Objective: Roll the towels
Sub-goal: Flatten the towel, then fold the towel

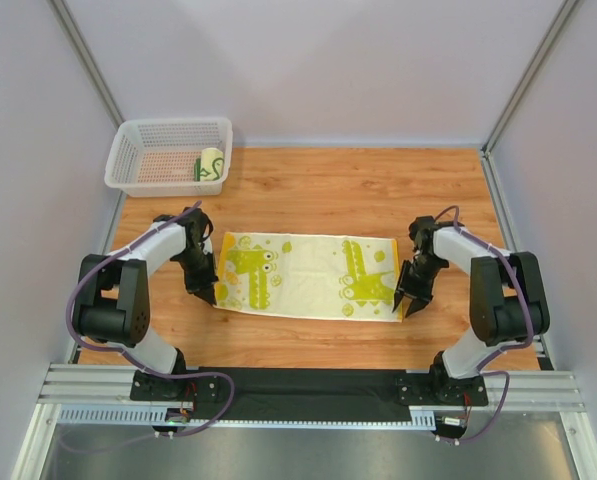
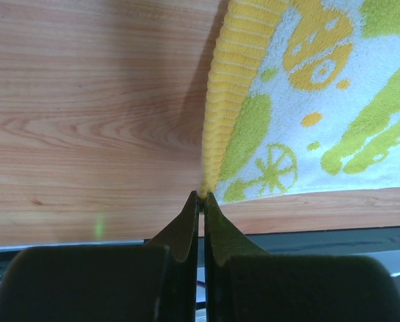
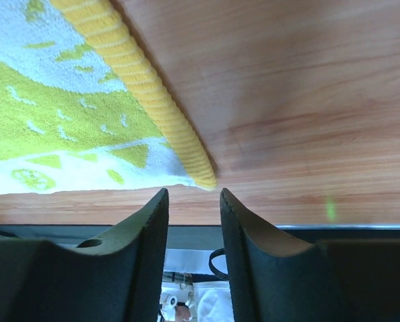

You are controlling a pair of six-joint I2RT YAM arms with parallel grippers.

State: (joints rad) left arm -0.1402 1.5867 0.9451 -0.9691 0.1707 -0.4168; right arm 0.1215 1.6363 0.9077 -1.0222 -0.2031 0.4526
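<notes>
Cream terry with lime-green squiggles, the flat towel (image 1: 308, 275) lies spread across the middle of the top view on the wooden table (image 1: 328, 190), its long side running left to right. A second towel (image 1: 210, 163), rolled up, sits in the white mesh basket (image 1: 128, 140) at the upper left of that frame.

The left gripper (image 1: 206, 293) is at the cloth's lower-left corner. Its fingers are pressed together, with the tips touching the end of the ribbed yellow hem (image 2: 230, 87). Whether any cloth is caught between them I cannot tell (its wrist view shows only a closed seam meeting the hem's tip). The right gripper (image 1: 410, 303) is at the lower-right corner with its fingers spread. In its wrist view the hem's corner lies just above the gap, not inside it.

The step in hand looks like taking both near corners to start the roll. To do it well, I judge that the right gripper should advance, low to the wood, until the corner lies between its fingers. It should then close on the thick hem rather than on the thin pile. The left hold deserves a check before any lift. After that both arms would best move together and at equal height, or the roll may start skewed and come out cone-shaped.
</notes>
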